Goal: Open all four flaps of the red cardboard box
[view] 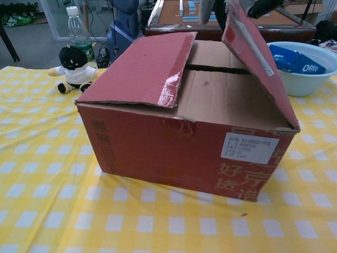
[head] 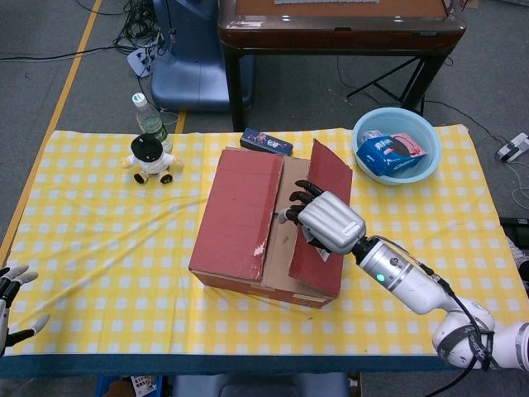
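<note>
Right now your right hand (head: 326,222) has its dark fingers (head: 302,193) hooked over the free edge of the red cardboard box's (head: 266,225) right-hand outer flap (head: 320,217), holding it tilted up well off the box top. Your left hand (head: 12,299) sits at the table's near left corner, far from the box, fingers spread and holding nothing.

The box sits near the middle of the table on a yellow-and-white checked tablecloth (head: 107,240). Its left outer flap (head: 236,211) lies flat and closed, and between the two outer flaps you can see the two brown inner flaps (view: 218,79), both down.

Behind the box lies one dark blue packet (head: 266,141), touching or just beside its far edge. Further left of the box stand one black-and-white plush toy (head: 150,158) and one clear plastic bottle (head: 149,121) behind it. To the box's back right is one light blue plastic bowl (head: 428,134) holding blue snack packs (head: 390,155). Beyond the table are a dark wooden table (head: 339,33) and grey floor with cables.
</note>
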Robot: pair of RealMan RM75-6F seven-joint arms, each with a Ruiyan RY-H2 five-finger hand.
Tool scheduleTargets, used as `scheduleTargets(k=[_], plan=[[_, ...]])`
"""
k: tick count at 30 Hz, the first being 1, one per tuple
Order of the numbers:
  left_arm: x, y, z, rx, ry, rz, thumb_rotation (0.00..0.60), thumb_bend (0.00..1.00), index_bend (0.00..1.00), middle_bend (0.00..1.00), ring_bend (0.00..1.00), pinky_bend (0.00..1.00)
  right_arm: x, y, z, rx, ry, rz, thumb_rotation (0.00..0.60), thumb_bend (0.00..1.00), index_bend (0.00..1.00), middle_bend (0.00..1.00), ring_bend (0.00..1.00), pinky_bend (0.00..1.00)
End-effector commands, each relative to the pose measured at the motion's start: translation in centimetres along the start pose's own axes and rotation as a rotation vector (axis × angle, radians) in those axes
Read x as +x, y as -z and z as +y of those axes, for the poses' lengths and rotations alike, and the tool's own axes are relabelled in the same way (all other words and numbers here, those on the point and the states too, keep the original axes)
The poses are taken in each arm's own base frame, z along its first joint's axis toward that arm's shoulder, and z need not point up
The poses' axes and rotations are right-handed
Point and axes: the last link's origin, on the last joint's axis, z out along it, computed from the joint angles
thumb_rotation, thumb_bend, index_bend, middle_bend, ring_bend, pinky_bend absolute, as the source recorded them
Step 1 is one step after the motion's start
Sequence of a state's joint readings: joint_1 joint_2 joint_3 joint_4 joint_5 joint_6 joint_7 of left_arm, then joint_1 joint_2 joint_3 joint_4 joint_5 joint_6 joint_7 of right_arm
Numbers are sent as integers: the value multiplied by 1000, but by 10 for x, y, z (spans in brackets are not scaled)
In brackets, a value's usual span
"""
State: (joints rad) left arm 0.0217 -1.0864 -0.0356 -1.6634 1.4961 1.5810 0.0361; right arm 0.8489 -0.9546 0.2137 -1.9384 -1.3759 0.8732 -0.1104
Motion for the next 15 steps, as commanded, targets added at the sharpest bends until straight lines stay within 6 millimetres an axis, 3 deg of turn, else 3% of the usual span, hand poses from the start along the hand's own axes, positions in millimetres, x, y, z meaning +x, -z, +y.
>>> scheduleTargets(k=[1, 15], plan=[[1, 0, 1, -3, -1, 1, 600, 128, 326, 207, 130, 0, 4, 7, 2, -8, -1, 13, 600, 1000, 354, 502, 224, 101], [6, -1, 6, -13, -6, 16, 600, 128, 326, 207, 129, 0, 19, 43, 15, -58, 12, 60, 600, 1000, 354, 515, 239, 101]])
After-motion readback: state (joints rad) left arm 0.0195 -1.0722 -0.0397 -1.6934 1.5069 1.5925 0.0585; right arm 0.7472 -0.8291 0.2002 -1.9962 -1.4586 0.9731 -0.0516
